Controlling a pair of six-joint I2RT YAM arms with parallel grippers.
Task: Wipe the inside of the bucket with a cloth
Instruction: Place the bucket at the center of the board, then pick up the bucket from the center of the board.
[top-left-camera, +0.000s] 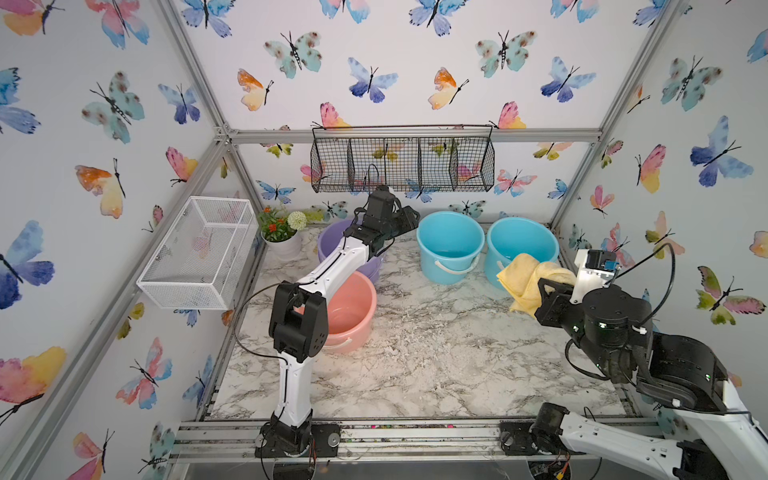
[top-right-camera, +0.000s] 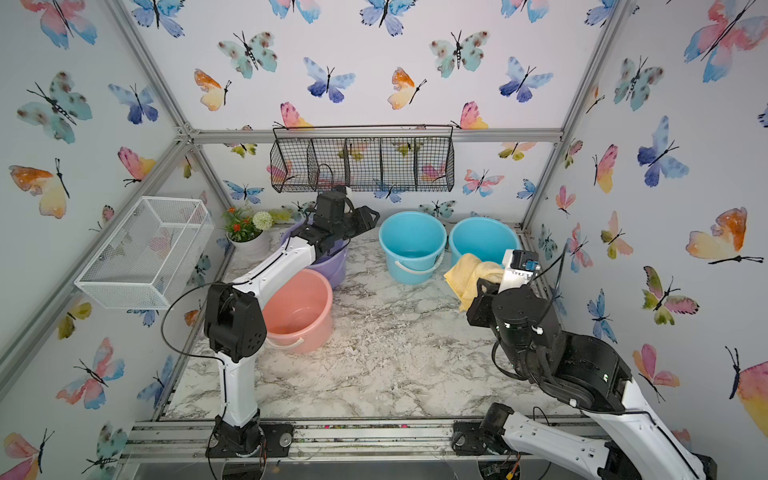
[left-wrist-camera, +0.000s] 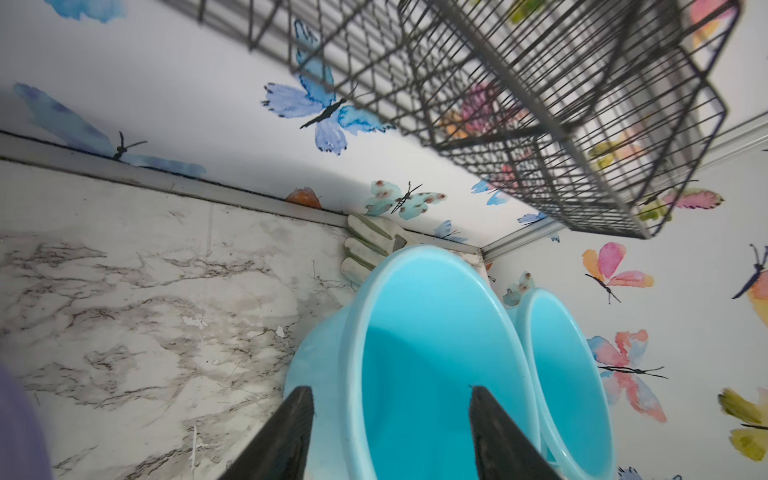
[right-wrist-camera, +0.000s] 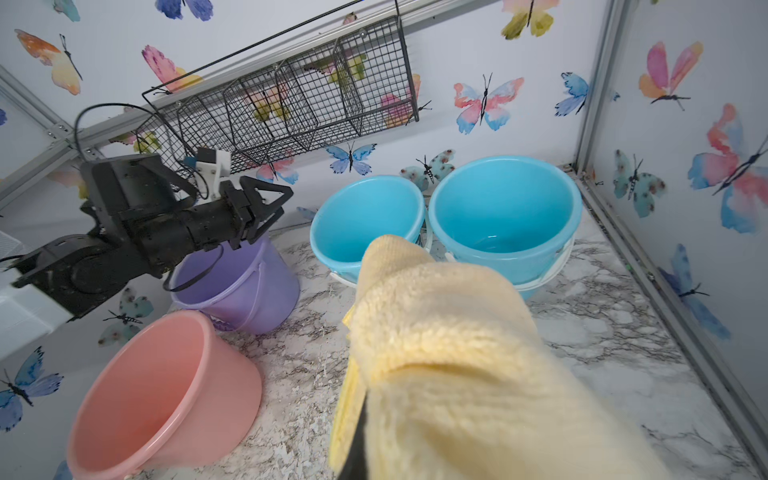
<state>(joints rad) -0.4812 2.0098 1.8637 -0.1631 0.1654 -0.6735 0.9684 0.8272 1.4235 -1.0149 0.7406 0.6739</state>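
Four plastic buckets on the white-and-grey marble-pattern counter (top-left-camera: 436, 353): a round sky-blue bucket (top-left-camera: 523, 235) in the back right corner, a second sky-blue bucket (top-left-camera: 451, 235) just beside it along the back edge, a lilac bucket (right-wrist-camera: 245, 286) further left at the back, and a salmon-pink bucket (top-left-camera: 353, 309) in front of the lilac one near the left edge. All upright, mouths up.

Task item, the soft pale yellow fabric cloth (top-left-camera: 523, 276), is in the right gripper (top-left-camera: 542, 291), with the claw pressed together on it. The cloth is bunched and draped right over the fingers and hides most of them. One black finger edge shows under the fold in the right wrist view. It is held up off the counter, at the near side of the corner bucket, overlapping its front rim in both top views. It is not inside the bucket. Whether it touches the rim, can't tell.

Other side, the left gripper (right-wrist-camera: 274, 205): claw spread, nothing between the fingers. It hangs above the lilac bucket's rim, pointed toward the second sky-blue bucket, well apart from the cloth.

A black wire basket (top-left-camera: 403, 164) hangs on the back wall above the buckets.
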